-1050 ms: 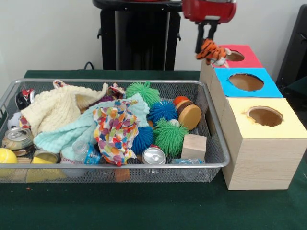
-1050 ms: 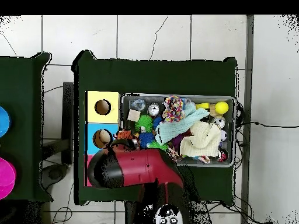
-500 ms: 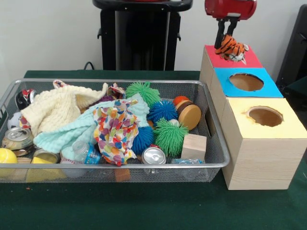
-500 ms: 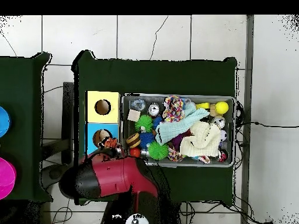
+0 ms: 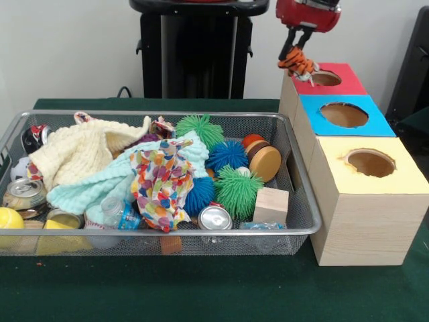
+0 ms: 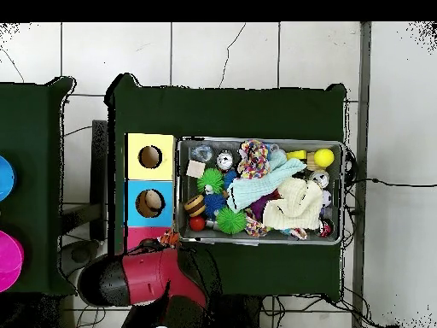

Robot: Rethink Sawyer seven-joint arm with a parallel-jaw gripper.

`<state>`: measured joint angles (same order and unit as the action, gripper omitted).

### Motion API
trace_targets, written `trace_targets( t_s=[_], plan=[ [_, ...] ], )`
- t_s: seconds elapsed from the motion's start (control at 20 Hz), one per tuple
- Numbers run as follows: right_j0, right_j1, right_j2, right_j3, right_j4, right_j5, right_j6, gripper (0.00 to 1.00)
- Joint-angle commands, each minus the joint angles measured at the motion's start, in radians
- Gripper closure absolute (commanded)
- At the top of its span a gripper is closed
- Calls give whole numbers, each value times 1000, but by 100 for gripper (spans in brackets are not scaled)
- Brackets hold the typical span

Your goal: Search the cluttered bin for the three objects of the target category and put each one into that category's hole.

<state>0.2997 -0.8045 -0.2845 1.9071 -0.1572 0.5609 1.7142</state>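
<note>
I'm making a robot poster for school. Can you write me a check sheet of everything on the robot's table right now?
Surface: dark green table cover, bare in front of the bin.
Job's things: orange striped plush tiger held by the gripper at the red box hole's edge; blue box and yellow box holes look empty.
Clutter: wire bin holds spiky balls, cloths, soda cans, a wooden block, a yellow ball.
Grippers: gripper shut on the tiger.
Cables: black cable behind the bin.
Surroundings: black pedestal, tiled floor.
</note>
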Motion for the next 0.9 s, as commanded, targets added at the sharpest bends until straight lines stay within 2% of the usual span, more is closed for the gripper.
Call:
trace_targets(
  t_s=[0.05,0.3,0.45,0.9],
  plan=[
    [26,80,-88,-9,52,166,326,100],
    [42,78,-78,-13,74,209,349,100],
    [65,99,-64,-52,91,239,378,100],
    [100,109,-23,-105,147,255,390,100]
  ],
)
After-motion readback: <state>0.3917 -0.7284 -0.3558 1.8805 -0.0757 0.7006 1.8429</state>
